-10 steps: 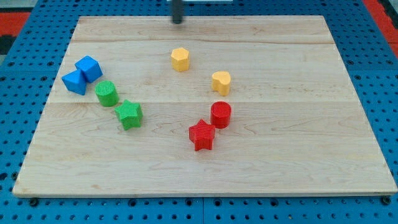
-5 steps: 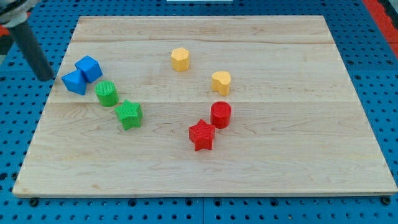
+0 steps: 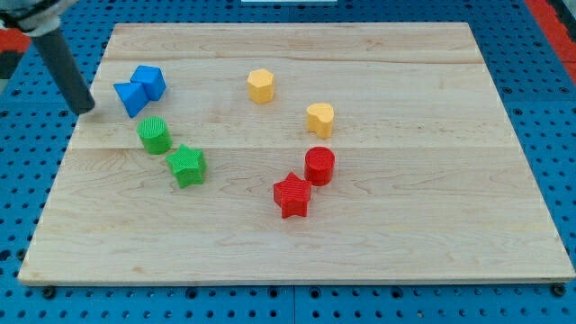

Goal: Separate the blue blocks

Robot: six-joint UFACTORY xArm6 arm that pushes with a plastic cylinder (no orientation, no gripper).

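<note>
Two blue blocks sit touching near the board's upper left: a blue cube [image 3: 148,82] and a blue wedge-like block [image 3: 130,97] just left and below it. My tip [image 3: 85,108] is at the board's left edge, a short way left of the blue wedge-like block and apart from it. The rod leans up toward the view's top left corner.
A green cylinder [image 3: 154,135] and a green star [image 3: 187,165] lie below the blue pair. Two yellow blocks [image 3: 261,85] [image 3: 319,119] are near the middle. A red cylinder [image 3: 319,166] and a red star [image 3: 292,195] lie below them. The wooden board [image 3: 432,225] rests on a blue pegboard.
My tip swept from the top centre to the left edge, then moved right and pushed both blue blocks up and to the right. The other blocks have not moved.
</note>
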